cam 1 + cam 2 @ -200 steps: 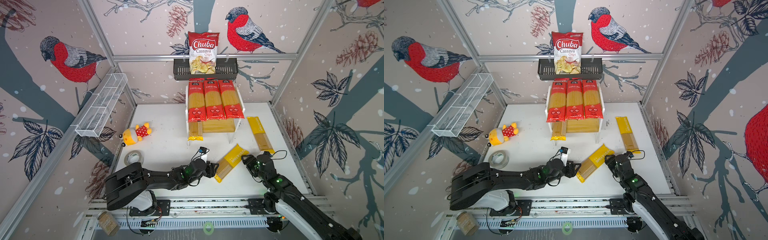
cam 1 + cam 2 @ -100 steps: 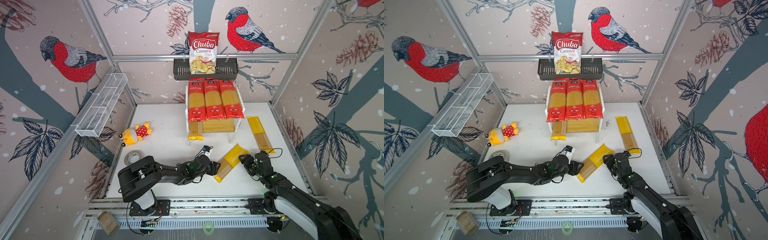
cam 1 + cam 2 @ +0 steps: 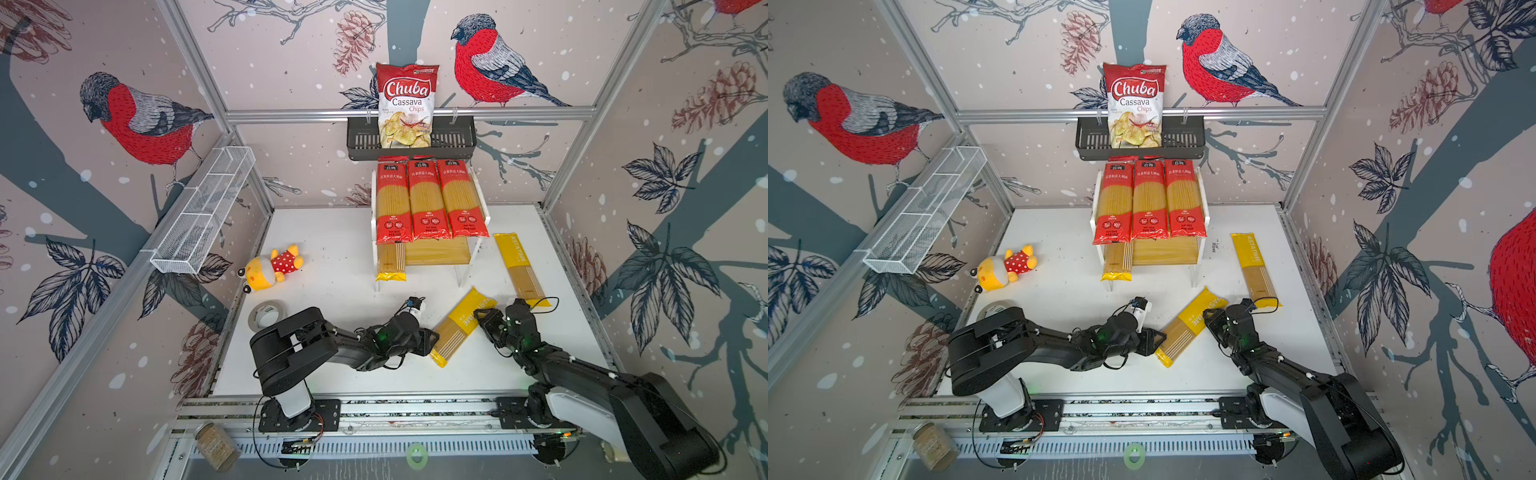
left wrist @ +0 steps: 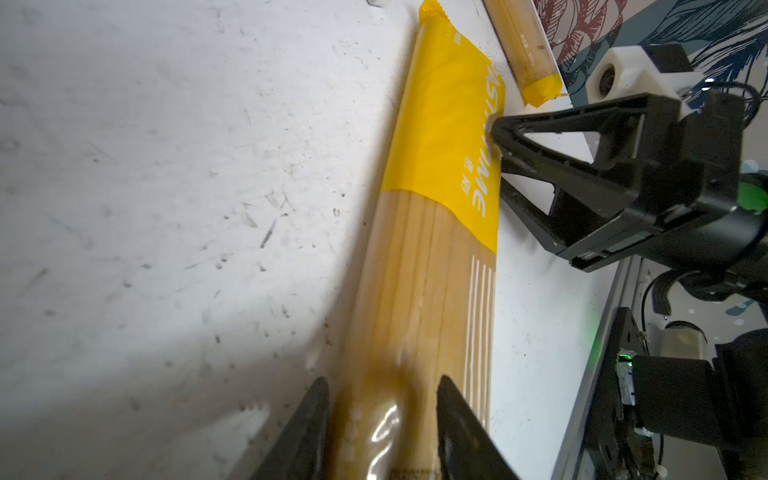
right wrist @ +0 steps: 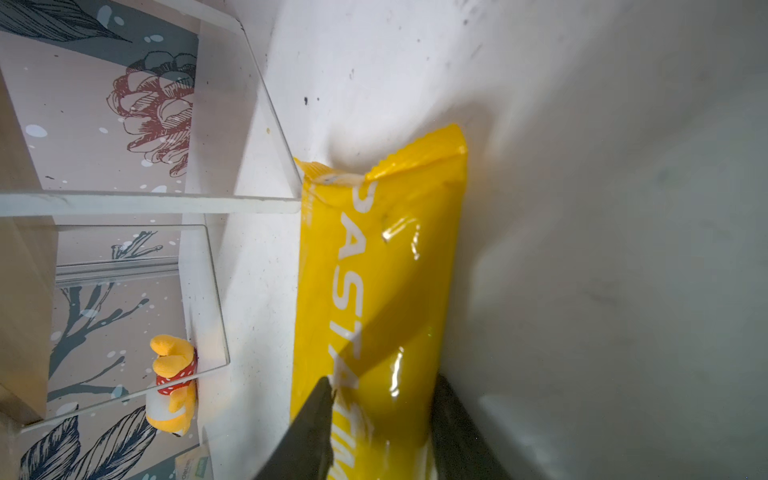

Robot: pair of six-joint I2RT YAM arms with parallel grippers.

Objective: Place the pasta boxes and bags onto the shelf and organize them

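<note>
Yellow pasta pack [image 3: 461, 328] lies diagonally at lower centre; your left gripper [image 3: 434, 338] and right gripper [image 3: 482, 315] clamp its 2 ends.

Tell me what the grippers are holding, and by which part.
Both clamp the slanted yellow plastic PASTATIME spaghetti pack: left gripper at its clear-window end, right gripper at its yellow printed end.

Your left arm [image 3: 316, 345] lies low, stretched along the front, left gripper [image 3: 433, 339] pinching one end of the yellow pack [image 3: 460, 326]. Your right arm [image 3: 582, 370] angles in low, right gripper [image 3: 481, 317] apparently clamped on the other end, fingers [image 5: 318, 419] flanking it.
</note>
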